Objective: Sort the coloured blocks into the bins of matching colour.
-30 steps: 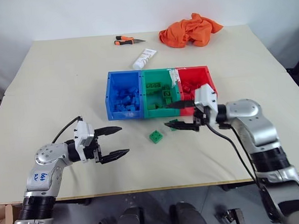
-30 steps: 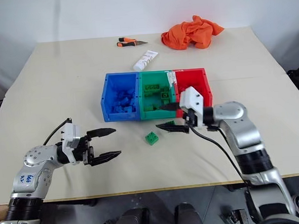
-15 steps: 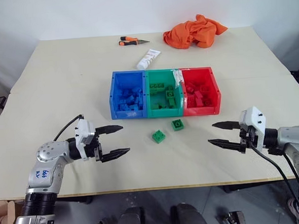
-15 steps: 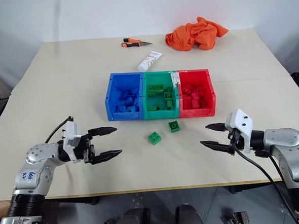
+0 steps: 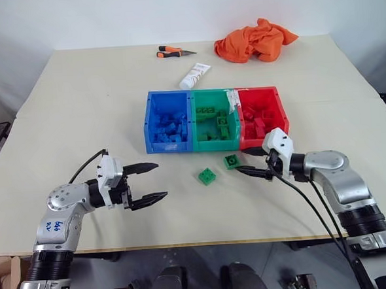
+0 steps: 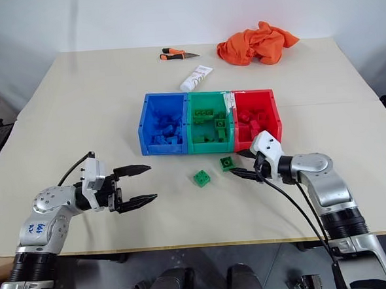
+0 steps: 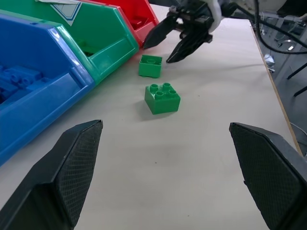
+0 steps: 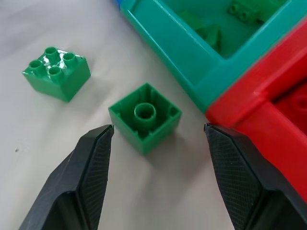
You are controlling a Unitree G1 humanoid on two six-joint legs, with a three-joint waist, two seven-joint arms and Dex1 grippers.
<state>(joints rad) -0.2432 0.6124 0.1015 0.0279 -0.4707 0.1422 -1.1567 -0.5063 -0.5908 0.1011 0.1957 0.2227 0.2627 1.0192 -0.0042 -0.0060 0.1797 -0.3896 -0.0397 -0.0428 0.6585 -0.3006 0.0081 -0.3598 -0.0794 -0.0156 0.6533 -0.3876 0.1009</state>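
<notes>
Three joined bins stand mid-table: blue [image 5: 165, 147], green [image 5: 216, 144] and red [image 5: 255, 89], each holding blocks of its own colour. Two green blocks lie on the table in front of the green bin. One is studs up [image 5: 207, 176]; the other is upside down [image 5: 231, 160], hollow side up [image 8: 145, 116]. My right gripper [image 5: 241, 161] is open and low over the table, its fingertips just right of the upside-down block, one on each side, not touching. My left gripper [image 5: 160, 180] hangs open and empty, well left of both blocks.
At the far end of the table lie an orange cloth [image 5: 255, 40], an orange-handled tool [image 5: 172, 52] and a white tube [image 5: 195, 75]. The red bin's front corner stands close behind my right gripper. The table's front edge runs just below both arms.
My right gripper swung out to the right from the bins, then came back left and down to the upside-down green block. The left arm held still. The camera shifted slightly.
</notes>
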